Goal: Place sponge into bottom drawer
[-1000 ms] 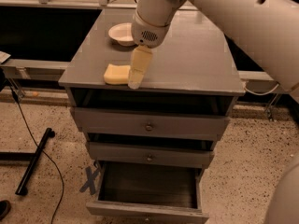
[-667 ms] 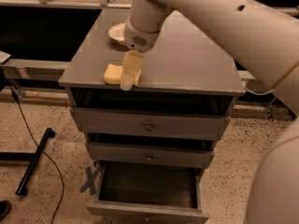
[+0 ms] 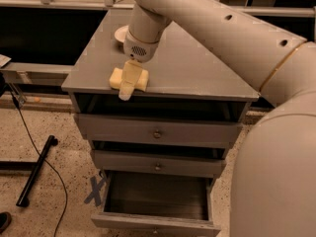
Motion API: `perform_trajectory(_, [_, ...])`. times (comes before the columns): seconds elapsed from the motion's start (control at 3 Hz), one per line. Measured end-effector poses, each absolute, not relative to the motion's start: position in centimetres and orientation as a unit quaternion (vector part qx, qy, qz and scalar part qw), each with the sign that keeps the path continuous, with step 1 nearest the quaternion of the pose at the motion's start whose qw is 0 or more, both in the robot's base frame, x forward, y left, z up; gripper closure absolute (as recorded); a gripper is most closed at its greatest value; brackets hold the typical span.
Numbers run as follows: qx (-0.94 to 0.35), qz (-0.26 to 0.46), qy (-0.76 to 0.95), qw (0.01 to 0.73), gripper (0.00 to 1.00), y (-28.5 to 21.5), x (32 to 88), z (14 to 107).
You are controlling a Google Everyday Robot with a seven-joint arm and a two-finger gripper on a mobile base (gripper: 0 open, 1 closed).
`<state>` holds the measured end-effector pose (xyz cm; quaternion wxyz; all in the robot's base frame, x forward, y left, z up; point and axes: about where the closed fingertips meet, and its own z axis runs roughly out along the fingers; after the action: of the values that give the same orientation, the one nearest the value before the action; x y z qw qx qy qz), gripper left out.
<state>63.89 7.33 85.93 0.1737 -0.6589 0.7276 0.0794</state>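
The pale yellow sponge (image 3: 115, 78) lies on the grey cabinet top (image 3: 197, 63), near its front left edge. My gripper (image 3: 127, 87) hangs down at a slant from the cream arm and sits right over the middle of the sponge, covering part of it and reaching the cabinet's front edge. The bottom drawer (image 3: 157, 196) is pulled out below, its dark inside showing and nothing visible in it.
A round cream-white bowl (image 3: 120, 33) stands at the back of the cabinet top, behind the wrist. Two upper grey drawers with small knobs (image 3: 157, 133) are pushed in. My large arm fills the right side. A black stand leg and cable (image 3: 34, 169) lie on the floor at left.
My gripper has moved left and forward, from beside the sponge's right end to directly over its middle. The sponge has stayed where it was.
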Motion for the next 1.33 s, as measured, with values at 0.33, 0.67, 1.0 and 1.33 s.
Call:
perform_trajectory(0.33, [-0.656,0.085,0.732,0.163,0.17,7.7,64.3,84.5])
perform_trajectory(0.67, [-0.654,0.084,0.735,0.154,0.37,7.4,64.3,83.5])
perform_trajectory(1.0, [-0.655,0.086,0.735,0.154,0.56,7.3,64.2,83.4])
perform_trajectory(1.33, [-0.658,0.098,0.727,0.17,0.75,6.9,63.6,84.8])
